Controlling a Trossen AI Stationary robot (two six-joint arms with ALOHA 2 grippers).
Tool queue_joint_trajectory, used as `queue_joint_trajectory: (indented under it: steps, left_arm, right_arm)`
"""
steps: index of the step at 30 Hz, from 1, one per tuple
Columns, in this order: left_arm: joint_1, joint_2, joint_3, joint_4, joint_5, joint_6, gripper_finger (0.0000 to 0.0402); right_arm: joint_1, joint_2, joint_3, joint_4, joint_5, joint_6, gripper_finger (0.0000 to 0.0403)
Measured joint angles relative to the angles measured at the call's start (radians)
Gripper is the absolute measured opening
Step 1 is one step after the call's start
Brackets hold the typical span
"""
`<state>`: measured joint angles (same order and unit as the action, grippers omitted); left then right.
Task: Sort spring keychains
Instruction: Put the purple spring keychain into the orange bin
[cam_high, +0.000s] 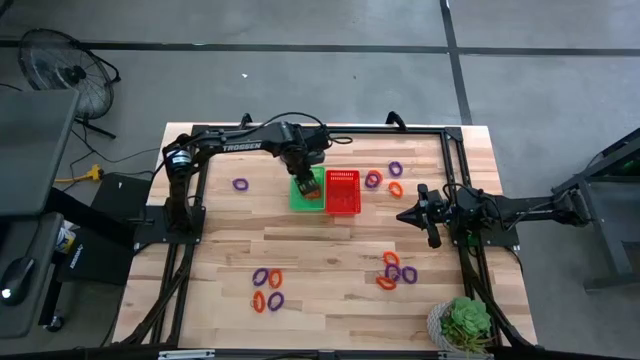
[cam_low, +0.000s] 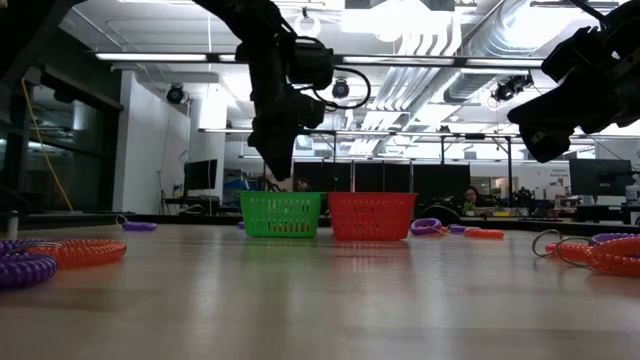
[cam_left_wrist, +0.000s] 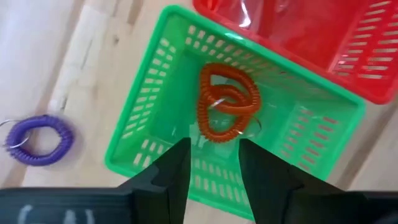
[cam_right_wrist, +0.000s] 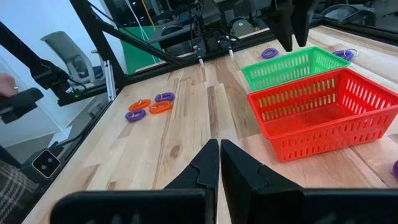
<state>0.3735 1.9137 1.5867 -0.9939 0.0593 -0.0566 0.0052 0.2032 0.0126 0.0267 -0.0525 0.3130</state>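
My left gripper (cam_high: 305, 180) (cam_left_wrist: 213, 148) hangs open over the green mesh basket (cam_left_wrist: 149, 118) (cam_high: 298, 196), fingers pointing down and touching nothing. Two orange spring keychains (cam_left_wrist: 227, 102) lie overlapped on the basket's floor, below the fingers. The red mesh basket (cam_high: 342, 192) (cam_right_wrist: 323, 115) stands right beside the green one. A purple keychain (cam_left_wrist: 38, 139) (cam_high: 240, 184) lies flat on the table to the left of the green basket. My right gripper (cam_high: 403, 215) (cam_right_wrist: 219, 155) is shut, raised above the table to the right of the red basket.
Loose orange and purple keychains lie in clusters: far right of the red basket (cam_high: 385, 178), near right (cam_high: 395, 270) and near left (cam_high: 267, 288). A potted plant (cam_high: 465, 322) stands at the near right corner. Black frame rails (cam_high: 190, 200) run along the table's sides.
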Motion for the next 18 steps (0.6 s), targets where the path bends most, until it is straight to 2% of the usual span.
queue_joint_trajectory:
  steps: [12, 18]
  left_arm:
    - [0.122, -0.009, 0.000, -0.046, 0.037, -0.062, 0.0136]
    - [0.198, -0.009, 0.000, -0.049, 0.035, -0.165, 0.0136]
  right_arm:
    - [0.000, 0.000, 0.000, 0.000, 0.000, 0.000, 0.0012]
    - [0.000, 0.000, 0.000, 0.000, 0.000, 0.000, 0.0012]
